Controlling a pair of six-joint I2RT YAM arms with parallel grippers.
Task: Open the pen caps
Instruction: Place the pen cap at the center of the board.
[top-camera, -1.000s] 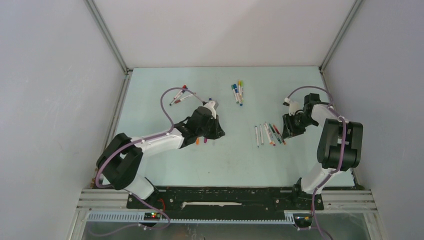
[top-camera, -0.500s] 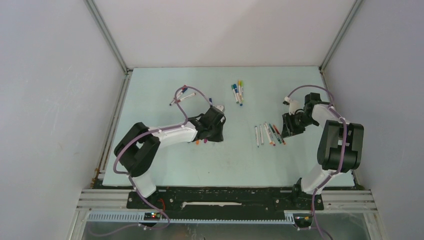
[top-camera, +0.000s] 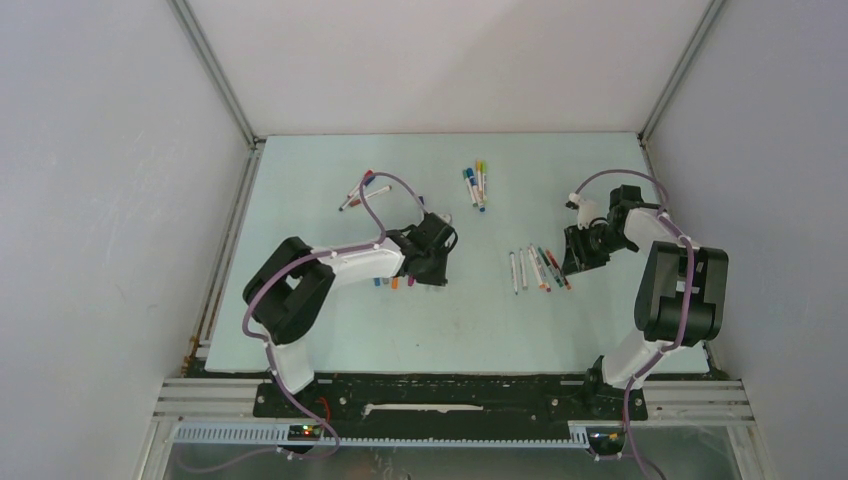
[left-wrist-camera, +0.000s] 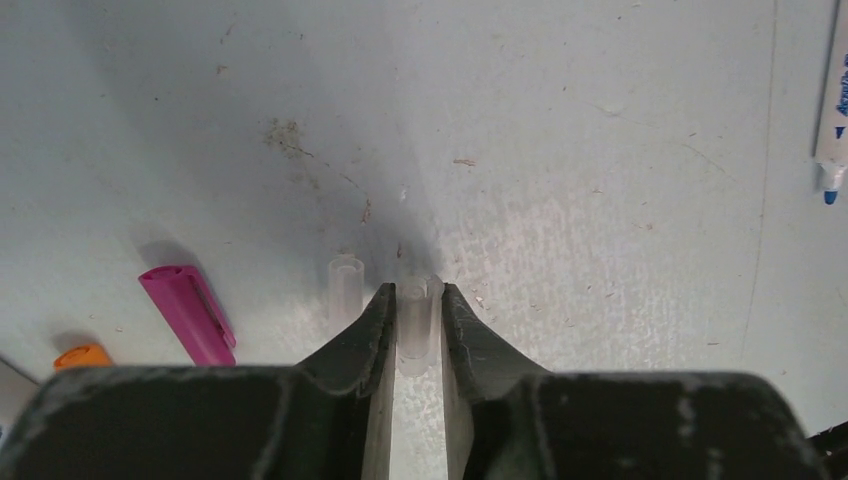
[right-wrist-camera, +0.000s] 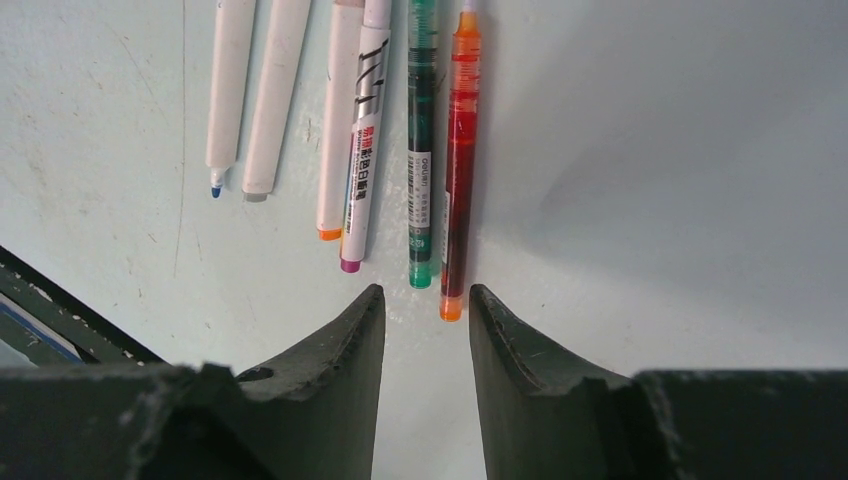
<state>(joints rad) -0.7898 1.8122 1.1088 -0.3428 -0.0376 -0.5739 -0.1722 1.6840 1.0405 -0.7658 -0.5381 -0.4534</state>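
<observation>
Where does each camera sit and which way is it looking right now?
Top external: above and behind the bases, looking down at the table and both arms.
Left wrist: looks past the left claw at a clear cap between its fingers.
Right wrist: looks past the right claw at a pen row, also seen from above.

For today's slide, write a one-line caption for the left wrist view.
Left claw straddling a clear cap on the table, a second clear cap, magenta cap and orange cap alongside.
</observation>
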